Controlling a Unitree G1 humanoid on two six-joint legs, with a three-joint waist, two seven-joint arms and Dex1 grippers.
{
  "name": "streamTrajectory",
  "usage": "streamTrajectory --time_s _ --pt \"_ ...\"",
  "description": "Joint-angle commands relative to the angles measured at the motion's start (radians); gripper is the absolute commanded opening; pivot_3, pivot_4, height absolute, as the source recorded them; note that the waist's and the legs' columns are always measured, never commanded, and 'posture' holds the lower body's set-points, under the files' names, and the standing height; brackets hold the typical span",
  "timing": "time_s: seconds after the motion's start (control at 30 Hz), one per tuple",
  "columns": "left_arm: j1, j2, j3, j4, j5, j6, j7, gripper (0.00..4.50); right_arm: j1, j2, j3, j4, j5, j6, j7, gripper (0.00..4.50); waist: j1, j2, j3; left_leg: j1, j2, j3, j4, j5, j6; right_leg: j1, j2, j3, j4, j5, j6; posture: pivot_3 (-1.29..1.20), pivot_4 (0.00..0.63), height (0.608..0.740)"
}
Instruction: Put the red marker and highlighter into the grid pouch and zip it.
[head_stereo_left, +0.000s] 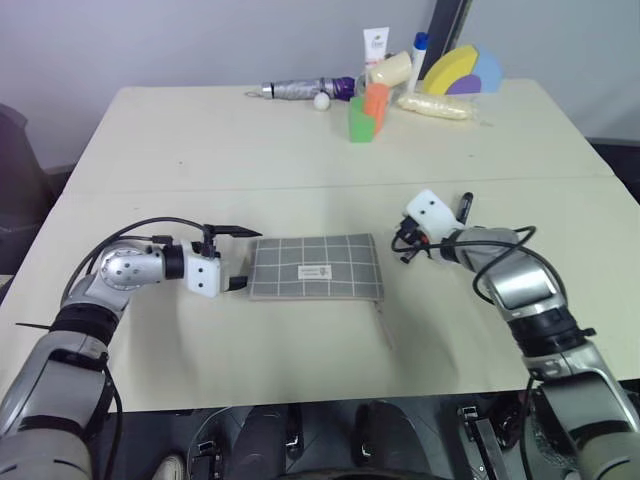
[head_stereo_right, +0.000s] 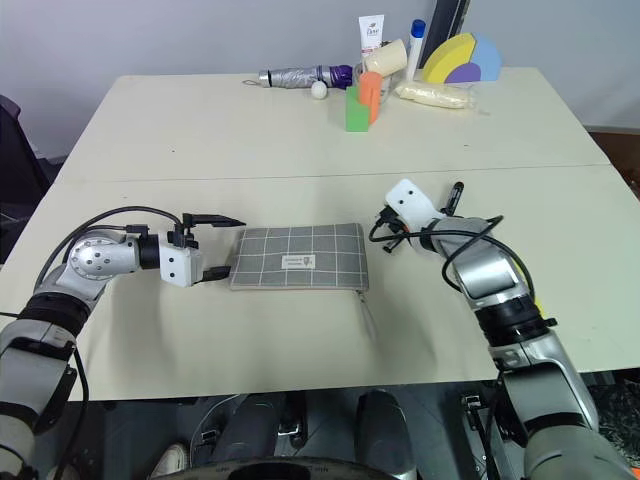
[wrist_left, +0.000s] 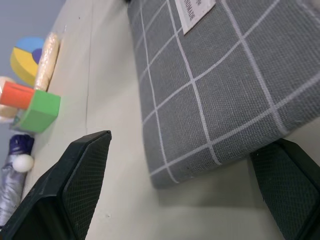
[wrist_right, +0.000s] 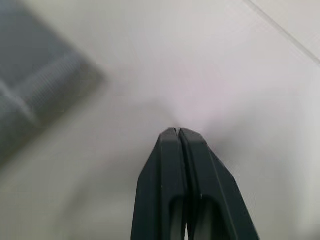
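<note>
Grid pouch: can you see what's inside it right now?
No. The grid pouch lies flat on the table, and its grey fabric covers whatever is inside. The open left gripper straddles one corner.

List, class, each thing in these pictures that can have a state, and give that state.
grid pouch: flat on the table, unheld, pull cord trailing from one corner.
left hand: open, fingers either side of the pouch's end.
right hand: shut, empty, off the pouch.
</note>
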Motion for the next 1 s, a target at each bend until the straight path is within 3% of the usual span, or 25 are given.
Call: streamTrajectory --time_s 0.03,0.2,0.57,0.93,1.0 --pt "0.051 0.007 -0.017 -0.043 -0.002 0.025 -0.047 4.5 0.049 -0.044 0.002 -0.122 0.002 0.042 0.039 0.06 0.0 0.0 0.0 0.0 0.0 0.0 0.0 0.0 0.0 0.0 0.0 0.0 0.0 0.0 0.0 0.0 0.15 0.74" --pt "0.08 0.004 -0.01 -0.092 -0.02 0.057 -0.066 4.5 0.075 -0.026 0.057 -0.191 -0.017 0.064 0.047 0.06 0.0 0.0 0.0 0.0 0.0 0.0 0.0 -0.003 0.004 0.0 0.0 0.0 -0.001 0.0 0.0 0.0 0.15 0.74" --pt "0.129 -0.014 0.01 -0.179 -0.044 0.12 -0.085 4.5 -0.044 0.127 0.191 -0.191 -0.079 0.061 0.045 0.06 -0.002 0.0 0.0 0.0 0.0 0.0 0.0 0.0 0.0 0.0 0.0 0.0 0.0 0.0 0.0 0.0 0.15 0.74" --pt "0.176 -0.038 0.039 -0.289 -0.106 0.231 -0.102 4.5 -0.074 0.167 0.196 -0.177 -0.098 0.048 0.046 0.06 0.001 0.0 0.0 0.0 0.0 0.0 0.0 0.0 0.0 0.0 0.0 0.0 0.0 0.0 0.0 0.0 0.15 0.74" --pt "0.189 -0.044 0.05 -0.317 -0.133 0.266 -0.115 3.95 -0.068 0.153 0.176 -0.166 -0.105 0.037 0.037 0.0 0.001 0.0 0.0 0.0 0.0 0.0 0.0 0.0 0.0 0.0 0.0 0.0 0.0 0.0 0.0 0.0 0.15 0.74"
